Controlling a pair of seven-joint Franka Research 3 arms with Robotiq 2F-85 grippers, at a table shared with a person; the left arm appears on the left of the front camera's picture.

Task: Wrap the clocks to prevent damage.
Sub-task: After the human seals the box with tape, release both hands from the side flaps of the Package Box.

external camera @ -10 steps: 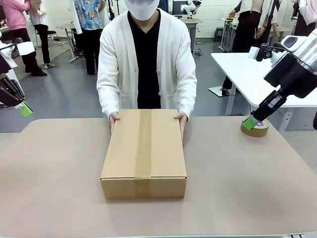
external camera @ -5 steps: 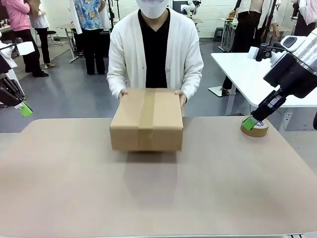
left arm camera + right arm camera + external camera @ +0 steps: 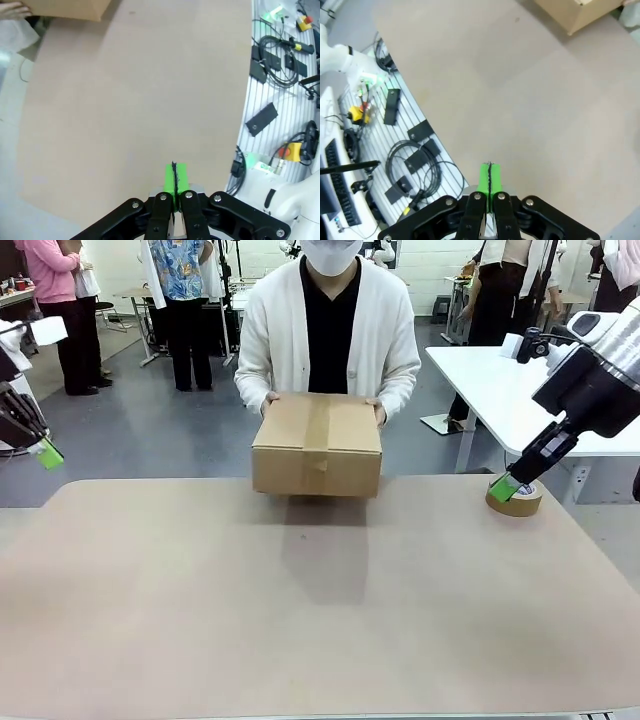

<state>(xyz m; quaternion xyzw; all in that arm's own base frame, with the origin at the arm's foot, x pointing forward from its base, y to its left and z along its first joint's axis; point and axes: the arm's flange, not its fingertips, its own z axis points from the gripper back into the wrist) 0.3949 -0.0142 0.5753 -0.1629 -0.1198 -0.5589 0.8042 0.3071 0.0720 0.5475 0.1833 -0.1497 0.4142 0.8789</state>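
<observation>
The clocks are out of view. A person in a white cardigan holds a taped brown cardboard box (image 3: 316,445) in both hands, lifted off the table at its far edge. A corner of that box (image 3: 65,7) sits at the top of the left wrist view, and the box (image 3: 575,12) also appears at the top right of the right wrist view. My left gripper (image 3: 48,455) hangs beyond the table's left side, and in the wrist view the left gripper (image 3: 173,175) has its green pads pressed together on nothing. My right gripper (image 3: 505,488) hovers at the far right; seen from the wrist, the right gripper (image 3: 490,177) is likewise shut and empty.
A brown tape roll (image 3: 516,500) lies on the beige table (image 3: 320,610) at the far right, just behind my right gripper's tip. A white table (image 3: 500,380) stands beyond on the right. Cables and black parts (image 3: 280,55) lie on a slatted bench beside the table.
The person has picked the box up off the middle of the table and drawn it back and up toward their body. Neither arm has moved.
</observation>
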